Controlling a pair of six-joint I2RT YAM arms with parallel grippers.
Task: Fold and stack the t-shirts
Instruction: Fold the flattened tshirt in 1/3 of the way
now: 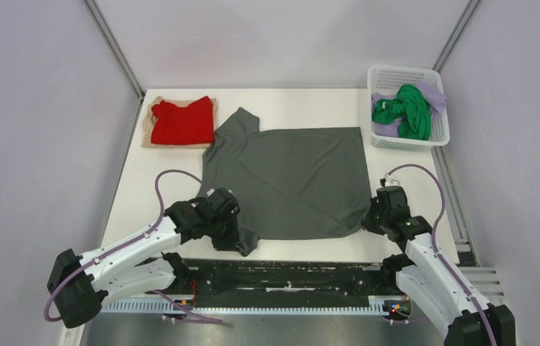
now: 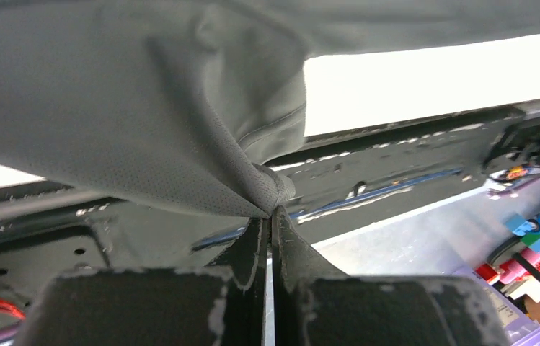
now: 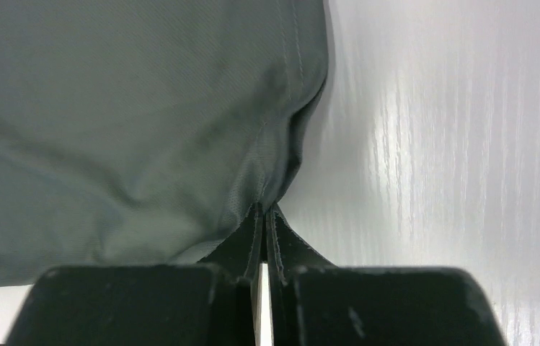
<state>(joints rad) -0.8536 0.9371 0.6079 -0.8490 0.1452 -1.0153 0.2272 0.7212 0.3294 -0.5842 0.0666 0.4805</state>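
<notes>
The dark grey t-shirt [image 1: 288,180] lies spread flat on the white table [image 1: 288,104], collar to the far left. My left gripper [image 1: 241,244] is shut on its near left sleeve; the cloth bunches at the fingertips in the left wrist view [image 2: 270,209]. My right gripper [image 1: 369,216] is shut on the shirt's near right corner, seen pinched in the right wrist view [image 3: 265,207]. A folded red t-shirt [image 1: 182,121] sits at the far left on a tan cloth. The bright green t-shirt [image 1: 405,109] and pale lavender t-shirt [image 1: 432,94] lie crumpled in the basket.
The white mesh basket [image 1: 436,130] stands at the far right corner. A black rail [image 1: 288,277] runs along the table's near edge between the arm bases. Grey walls close in the left, right and back.
</notes>
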